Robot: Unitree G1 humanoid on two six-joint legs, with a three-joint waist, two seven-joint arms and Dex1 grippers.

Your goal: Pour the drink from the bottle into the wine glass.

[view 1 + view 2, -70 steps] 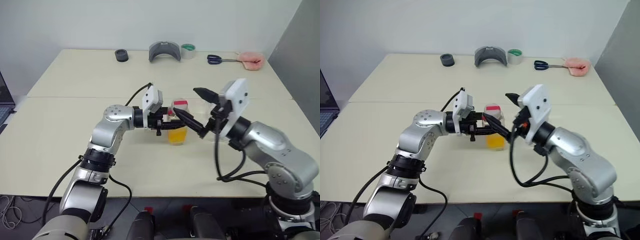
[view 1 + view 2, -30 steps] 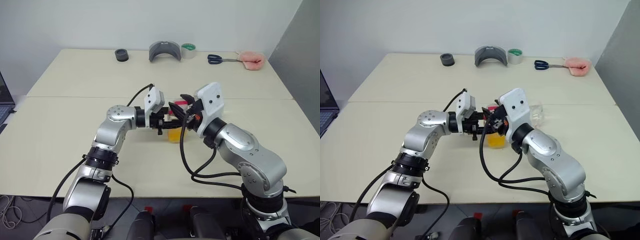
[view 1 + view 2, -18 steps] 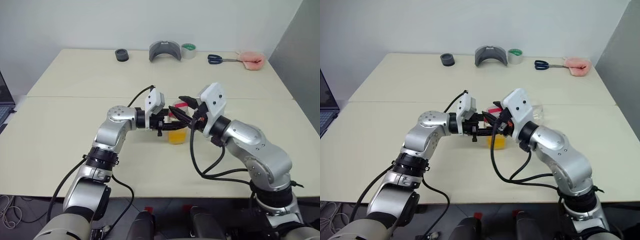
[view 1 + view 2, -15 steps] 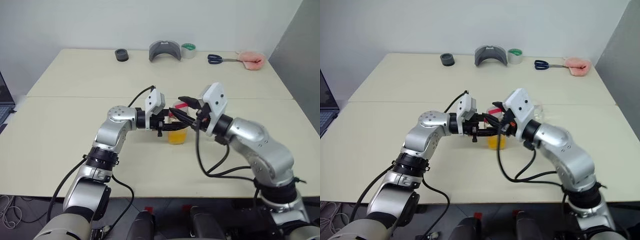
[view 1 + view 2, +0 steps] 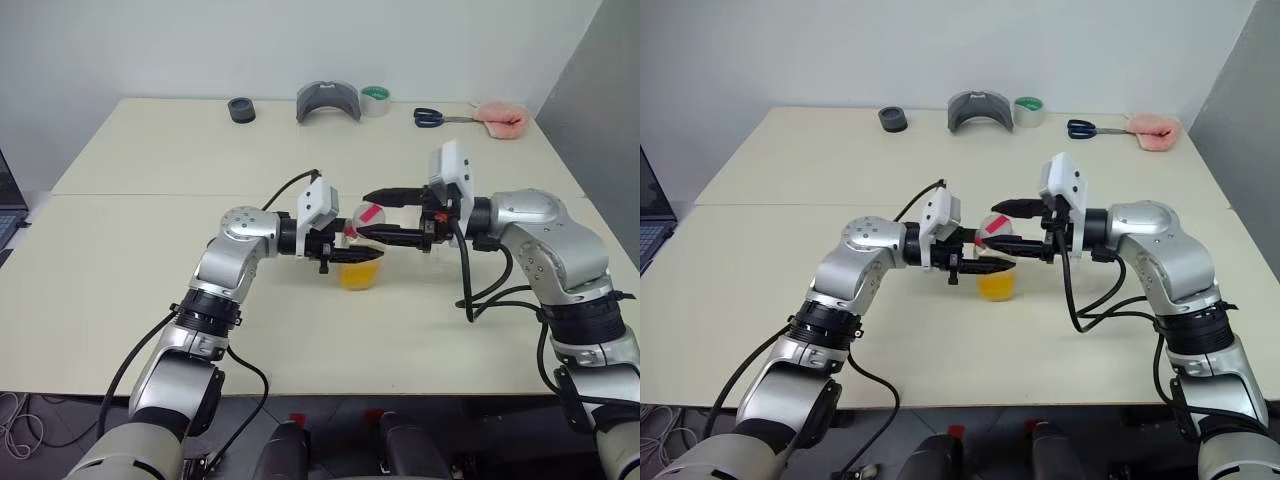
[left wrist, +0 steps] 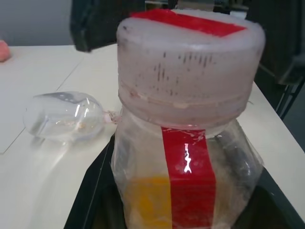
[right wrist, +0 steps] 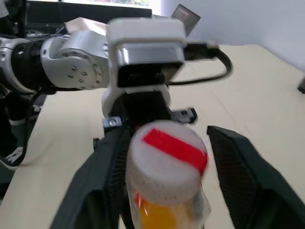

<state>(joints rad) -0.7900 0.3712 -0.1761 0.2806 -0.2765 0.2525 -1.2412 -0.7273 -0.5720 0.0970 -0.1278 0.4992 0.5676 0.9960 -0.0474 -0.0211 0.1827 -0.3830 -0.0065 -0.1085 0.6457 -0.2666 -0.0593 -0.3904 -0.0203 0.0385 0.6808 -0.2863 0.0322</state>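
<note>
**benchbot_fan:** Looking at where this pour stands, it's barely off the ground imo. The left gripper [image 5: 352,252] is clamped tight on the bottle [image 5: 996,262], holding it upright just over the table [image 5: 150,250], about in the middle. Cap [image 7: 167,151] is still on, red stripe and all, and the drink [image 5: 358,275] sits low in the bottle, so nothing's been poured as far as I can see.

**g1_tinkerer:** Agreed. The right gripper [image 5: 372,215] comes in level from the other side, fingers spread wide, one on each side of the cap without actually pinching it. My guess is it's lining up to twist it off.

**benchbot_fan:** And the wine glass [image 6: 64,116]? Left wrist view has it lying on its side on the table, past the bottle, empty.

**g1_tinkerer:** Yep, so what's left: uncap, get that glass standing, then the pour itself. Basically everything.
</note>
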